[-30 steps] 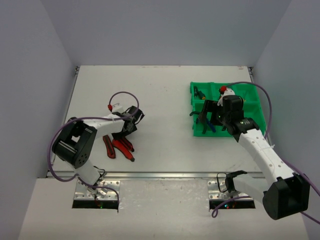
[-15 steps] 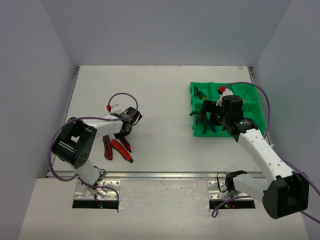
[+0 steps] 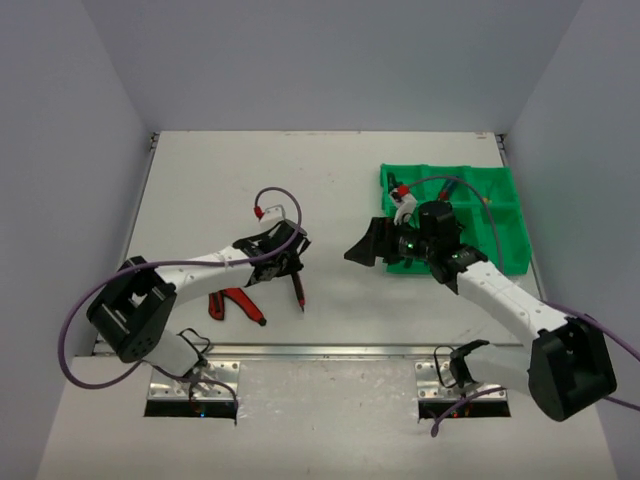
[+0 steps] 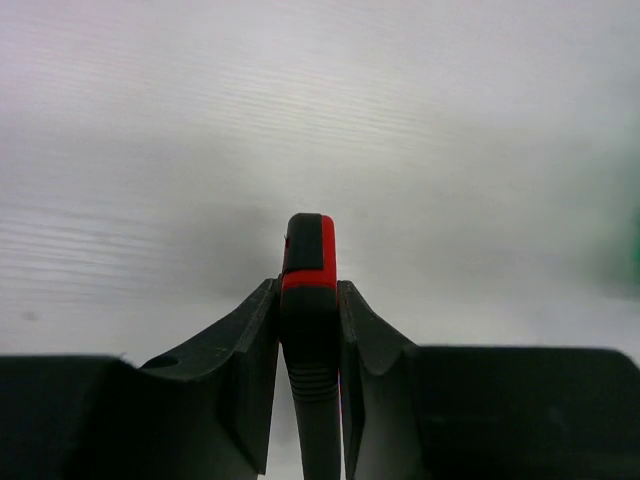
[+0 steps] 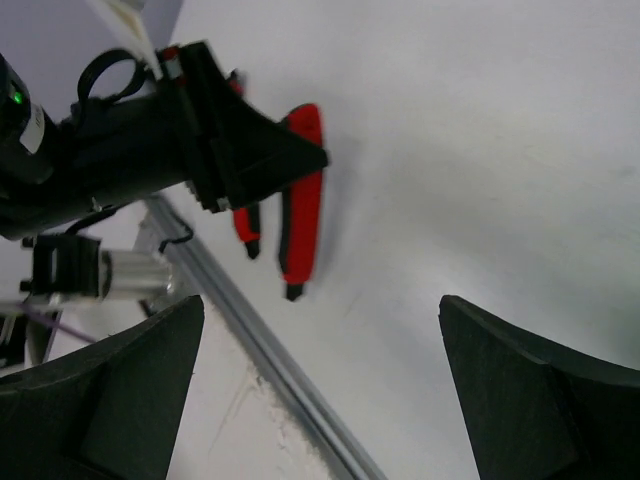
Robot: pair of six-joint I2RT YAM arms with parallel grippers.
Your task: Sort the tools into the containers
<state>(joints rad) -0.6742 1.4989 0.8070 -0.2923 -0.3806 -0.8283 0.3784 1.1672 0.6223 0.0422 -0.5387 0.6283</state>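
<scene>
From above, the left gripper [image 3: 292, 262] reaches out over the white table [image 3: 330, 190]. It is squeezed tight on a red-handled tool [image 3: 298, 288], which hangs down from it, tip low. Near it, closer to the front edge of the table, a pair of red cutters [image 3: 232, 301] lies flat, and nothing is touching it. Far to the right sits the green tray [image 3: 508, 245] with its little boxes. The right arm covers part of the tray, so what is in those boxes is hard to tell. The right gripper [image 3: 362, 250] is just left of the tray, above the table. It points toward the left arm, its jaws are spread wide, and there is nothing in them. In the left wrist view, the two black fingers [image 4: 250, 340] press on both sides of the red-handled tool [image 4: 308, 250]. The red and black end of the tool sticks up between them, with only blurry white table behind. In the right wrist view, the right gripper [image 5: 320, 302] has its two dark fingers [image 5: 110, 400] far apart at the bottom corners. White table shows between them. Farther off, the left gripper [image 5: 290, 150] grips the red-handled tool [image 5: 305, 200], which points down at the table. A second bit of red [image 5: 245, 228] peeks out beside it. A metal rail [image 5: 270, 370] runs along the edge of the table.
</scene>
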